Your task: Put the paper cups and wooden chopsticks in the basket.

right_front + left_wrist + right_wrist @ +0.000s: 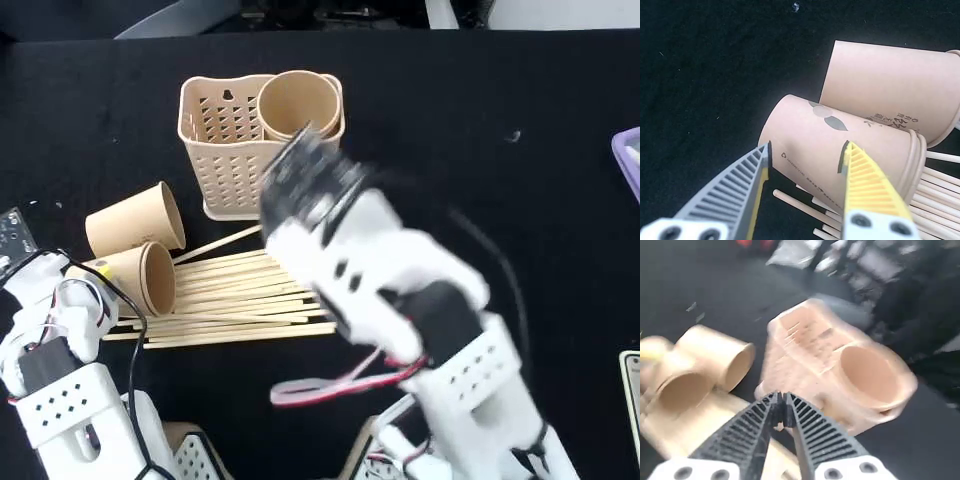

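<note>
The beige slotted basket [225, 150] stands at the back with two nested paper cups [298, 103] upright inside it. Three more paper cups [135, 220] [143, 278] lie on their sides at the left, the nearer two nested, beside a spread of wooden chopsticks [240, 298]. My left gripper [807, 155] is open, one finger on each side of the nearer lying pair [850, 145], close above its base end; the other cup [890, 85] lies just beyond. My right gripper [782, 402] is shut with nothing in it and hangs in front of the basket [810, 350], above the chopsticks [685, 437].
The table is covered in black cloth [500, 120]. A purple object [628, 160] sits at the right edge. The right arm's white body [400, 290] hangs over the right ends of the chopsticks. A circuit board [15, 232] lies at the left edge.
</note>
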Robot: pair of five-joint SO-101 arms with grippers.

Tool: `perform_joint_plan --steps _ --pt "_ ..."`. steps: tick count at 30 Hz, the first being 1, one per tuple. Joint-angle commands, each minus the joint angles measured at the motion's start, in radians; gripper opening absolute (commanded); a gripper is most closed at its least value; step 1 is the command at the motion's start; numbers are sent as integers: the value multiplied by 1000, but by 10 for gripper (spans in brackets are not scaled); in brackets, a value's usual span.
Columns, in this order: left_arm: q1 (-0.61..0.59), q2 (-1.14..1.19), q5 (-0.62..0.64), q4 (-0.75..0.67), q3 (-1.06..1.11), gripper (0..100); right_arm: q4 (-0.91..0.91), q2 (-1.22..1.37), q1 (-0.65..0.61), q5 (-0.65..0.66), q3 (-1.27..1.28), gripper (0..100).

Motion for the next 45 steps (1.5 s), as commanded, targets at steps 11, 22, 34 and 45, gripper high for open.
perform_joint_plan --steps 11,22,34,45 --pt "4 3 5 -5 -168 247 -353 -77 -63 -11 590 226" --pt "82 25 -158 325 -512 293 -393 -84 -60 -11 688 226" --pt "407 373 -235 446 -524 289 -519 -84 37 -11 828 226" --pt "231 425 -407 376 -519 288 -520 -84 35 -11 831 226"
